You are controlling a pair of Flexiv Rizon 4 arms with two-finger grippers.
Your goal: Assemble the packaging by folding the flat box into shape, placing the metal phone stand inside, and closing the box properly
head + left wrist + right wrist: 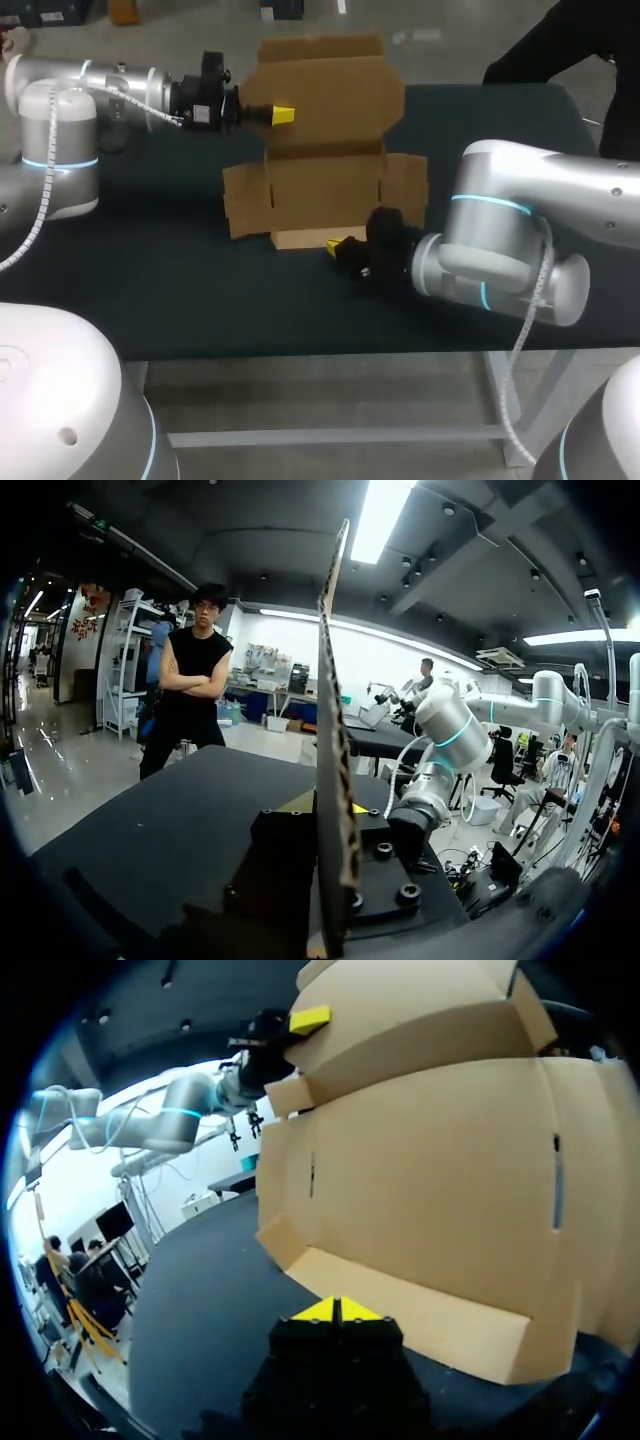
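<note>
The brown cardboard box (325, 185) lies partly unfolded in the middle of the table, with its side flaps spread out. Its big lid panel (325, 90) stands raised at the back. My left gripper (283, 115) is shut on the lid panel's left edge. In the left wrist view the panel (335, 730) runs edge-on between the fingers of that gripper (330, 806). My right gripper (335, 245) is low at the box's front flap (420, 1320). Its yellow tips (337, 1310) are pressed together, shut on nothing, just short of the flap. No phone stand is in view.
The dark table (150, 280) stretches to the left of the box and in front of it. My right arm's thick elbow (510, 240) hangs over the table's right part. My left arm (120, 85) comes in along the back left.
</note>
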